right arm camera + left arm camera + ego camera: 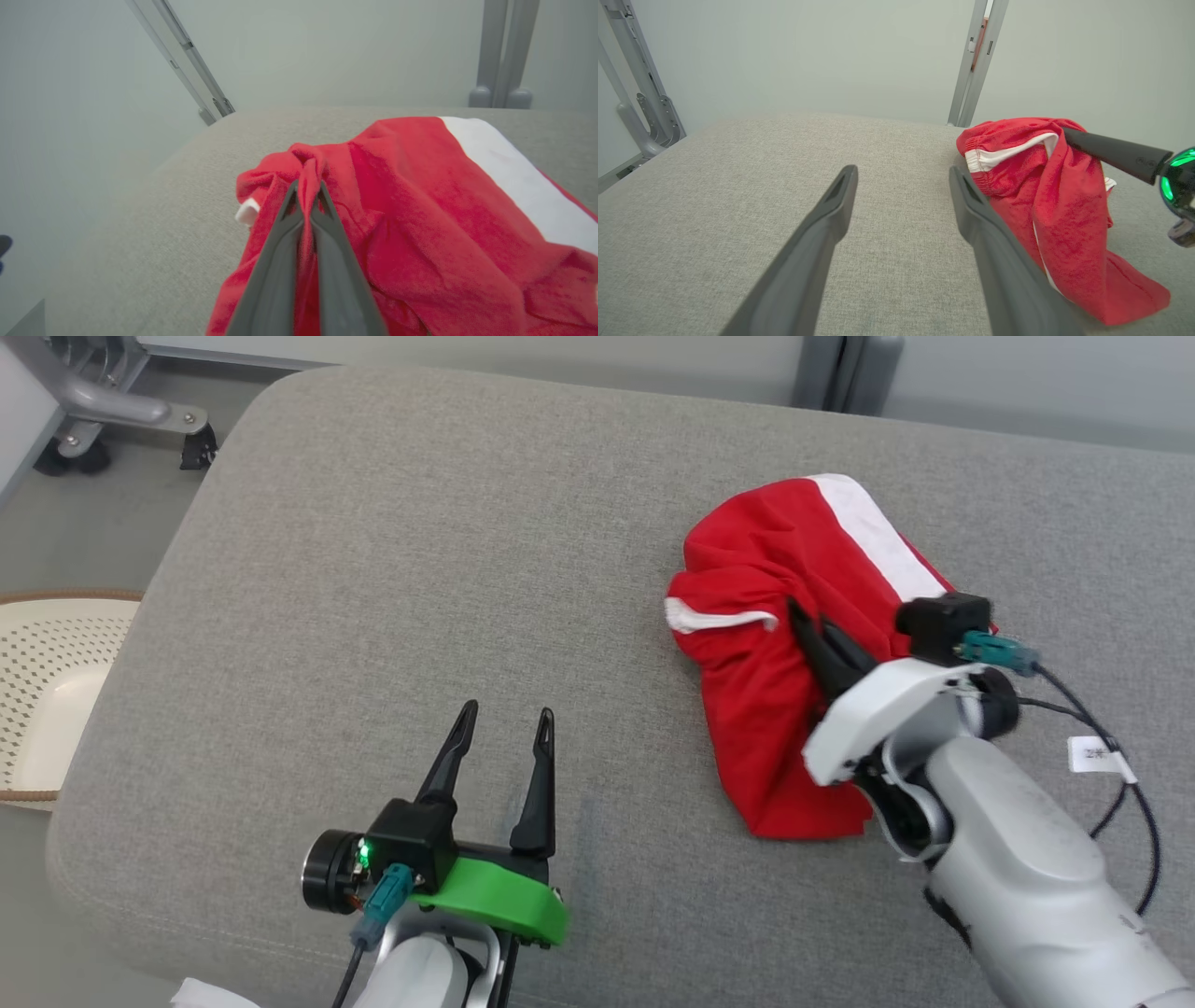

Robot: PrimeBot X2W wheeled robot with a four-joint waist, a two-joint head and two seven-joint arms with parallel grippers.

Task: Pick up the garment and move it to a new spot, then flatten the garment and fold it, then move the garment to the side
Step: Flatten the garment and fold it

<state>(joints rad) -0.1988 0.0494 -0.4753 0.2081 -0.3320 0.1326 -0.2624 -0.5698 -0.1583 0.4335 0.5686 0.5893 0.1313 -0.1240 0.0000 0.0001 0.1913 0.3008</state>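
The garment (794,616) is a red piece of cloth with white stripes, bunched up on the right half of the grey cushioned surface (420,569). My right gripper (805,621) is shut on a fold of the garment (420,210) near its top, red cloth pinched between the two dark fingers (280,261). From the left wrist view the garment (1055,205) hangs partly lifted from that gripper's finger (1115,151). My left gripper (504,717) stands open near the front edge, well left of the garment, with nothing between its fingers (817,238).
A cream perforated basket (47,691) sits on the floor to the left of the cushion. A grey metal frame with castors (112,411) stands at the back left. Grey posts (845,373) rise behind the cushion. Cables (1111,747) trail from my right wrist.
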